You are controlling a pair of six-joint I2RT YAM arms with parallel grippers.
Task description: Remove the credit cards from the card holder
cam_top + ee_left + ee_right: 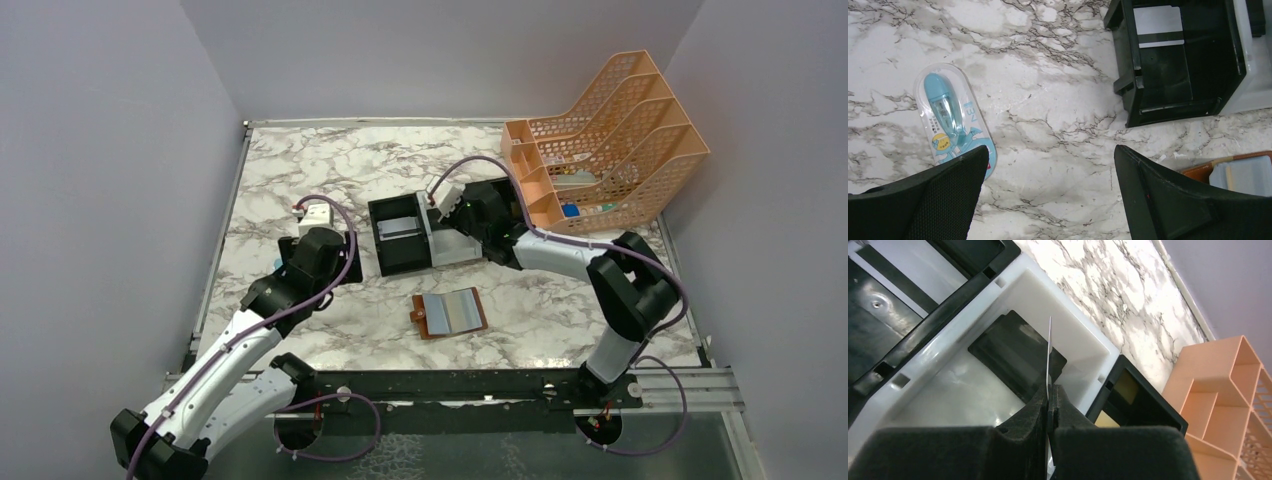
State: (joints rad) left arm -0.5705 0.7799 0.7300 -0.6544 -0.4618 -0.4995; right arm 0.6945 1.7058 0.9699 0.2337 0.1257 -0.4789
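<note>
Card holder [452, 313] lies open and flat on the marble table [300, 160], near the front edge between the two arms, its brown rim framing pale blue-grey pockets. It is apart from the black-and-white tray [400, 262] behind it. From above we cannot make out whether any card remains in those pockets. The right gripper [1050, 392] hangs over the tray's white middle compartment with its fingers pressed together on a thin card [1050, 352]. We see this card edge-on, standing upright out of the fingertips, so we cannot tell its colour. Under it, on the white floor of that compartment, rests a dark flat rectangle [1015, 352]; we cannot tell whether it is a card or a block. In the black end compartment on the far side, a gold-tan card [1105, 419] lies flat, partly hidden behind the fingers. The other black compartment holds a white card [1158, 20] with a dark stripe across it. The left gripper [1050, 150] hovers above bare marble with its fingers [1168, 200] spread wide and nothing between them. Just beside its left finger we see a light-blue item in a clear blister pack [953, 117] lying on the table. A corner of the card holder shows past the other finger. An orange mesh file rack [610, 140] stands at the table's far right corner.
</note>
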